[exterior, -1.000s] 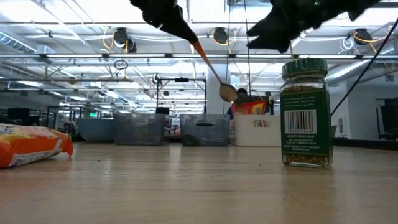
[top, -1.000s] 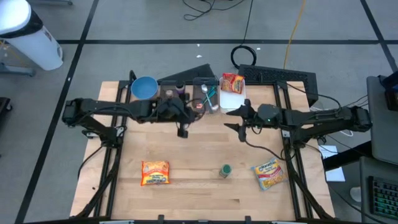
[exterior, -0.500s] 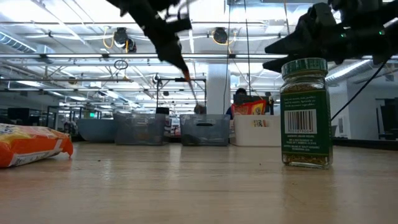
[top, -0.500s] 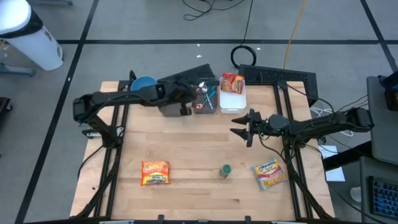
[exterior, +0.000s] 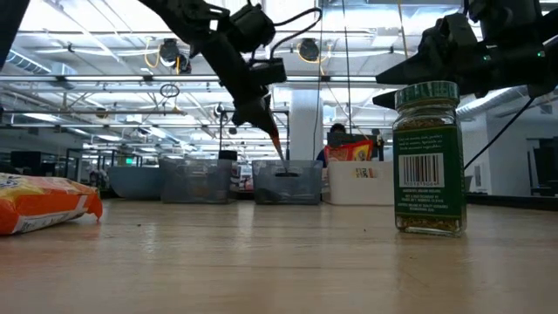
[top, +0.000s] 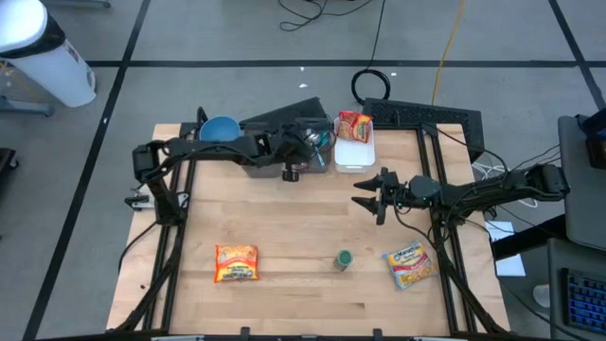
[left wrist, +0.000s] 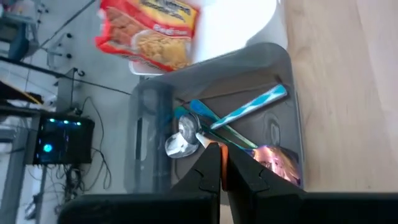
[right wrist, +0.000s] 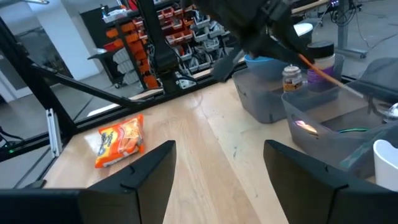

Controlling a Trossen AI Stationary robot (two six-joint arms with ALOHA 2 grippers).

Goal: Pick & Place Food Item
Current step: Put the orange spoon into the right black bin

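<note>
Nearest me the food lies untouched: one packet (top: pixel 236 262) near left, the jar (top: pixel 343 260) upright near centre, a second packet (top: pixel 409 264) to its right. A third packet (top: pixel 354 124) sits in the white tub (top: pixel 354 152) at the far edge.

Mid-table on the right, my right gripper (top: pixel 365 194) hovers with fingers spread wide and nothing between them. A second ago it was a little farther left.

The real change is at the far edge. My left gripper (left wrist: pixel 224 155) is pinched tight on the orange handle of a spoon (left wrist: pixel 181 138). A second ago I held it over mid-table; now its bowl is down inside the clear bin (left wrist: pixel 283 74) among other utensils (not food, mind you). I judge the spoon is about to be stowed, with the food still to be picked.
</note>
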